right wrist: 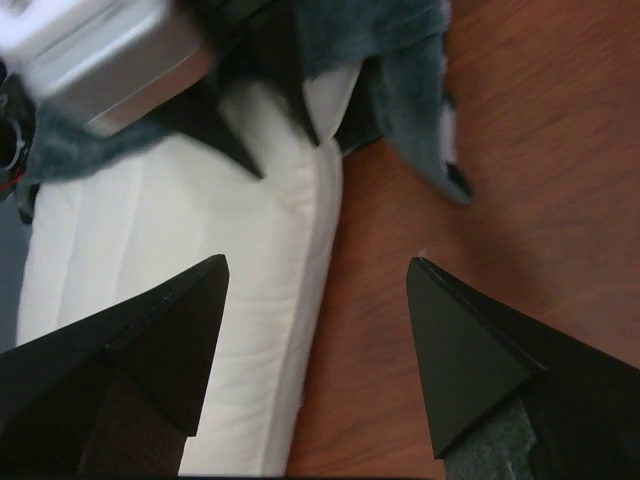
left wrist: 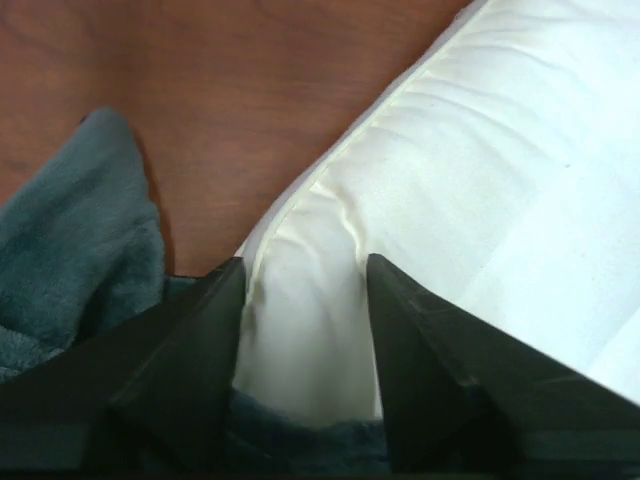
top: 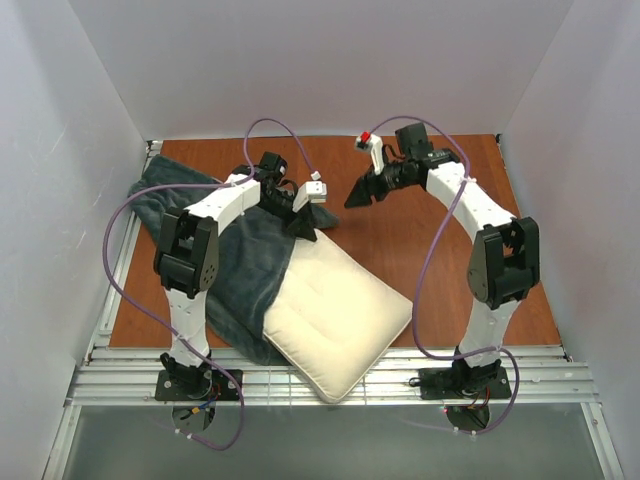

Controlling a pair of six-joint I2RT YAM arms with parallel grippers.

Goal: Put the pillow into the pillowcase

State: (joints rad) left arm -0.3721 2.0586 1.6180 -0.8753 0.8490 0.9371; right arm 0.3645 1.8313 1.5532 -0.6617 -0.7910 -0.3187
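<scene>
Top view: my left gripper (top: 305,222) sits on the far corner of the plump cream-white, channel-stitched rectangular pillow (top: 335,310). The plush grey-teal pillowcase (top: 240,270) lies crumpled under that arm on the brown wooden table (top: 420,230). The right gripper (top: 360,195) hangs just beside.

Left wrist: jaws pinch the pillow's seamed edge, with fleecy pillowcase to their left.

Right wrist: fingers spread wide, holding nothing, pillow edge below.

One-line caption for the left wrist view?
Left gripper pinches a corner of the pillow beside the teal pillowcase on the wooden table.
</scene>
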